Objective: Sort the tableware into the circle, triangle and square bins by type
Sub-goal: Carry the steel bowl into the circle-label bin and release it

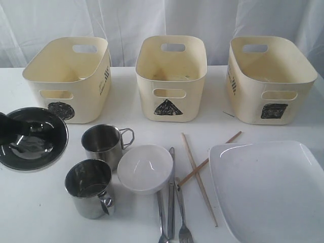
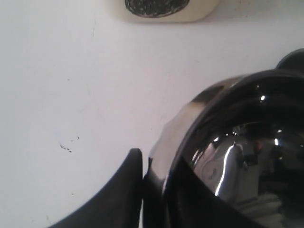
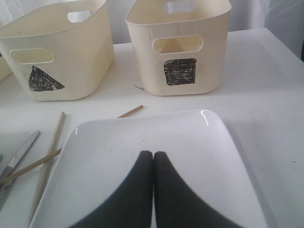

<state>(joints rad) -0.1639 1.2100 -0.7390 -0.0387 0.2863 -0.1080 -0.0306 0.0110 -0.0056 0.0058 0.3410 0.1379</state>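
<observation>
A steel bowl (image 1: 35,147) is held up over the far left of the table. My left gripper (image 1: 31,130) reaches into it from the left. In the left wrist view the left gripper (image 2: 151,167) is shut on the steel bowl's (image 2: 237,142) rim, one finger outside and one inside. Two steel mugs (image 1: 103,143) (image 1: 90,187), a small white bowl (image 1: 145,168), steel cutlery (image 1: 172,202) and crossed wooden chopsticks (image 1: 200,167) lie mid-table. My right gripper (image 3: 153,155) is shut and empty, over the large white plate (image 3: 118,156); the exterior view does not show it.
Three cream bins stand along the back: the circle bin (image 1: 66,76) on the left, the triangle bin (image 1: 171,76) in the middle, the square bin (image 1: 271,76) on the right. The plate (image 1: 273,187) fills the front right corner. White curtain hangs behind.
</observation>
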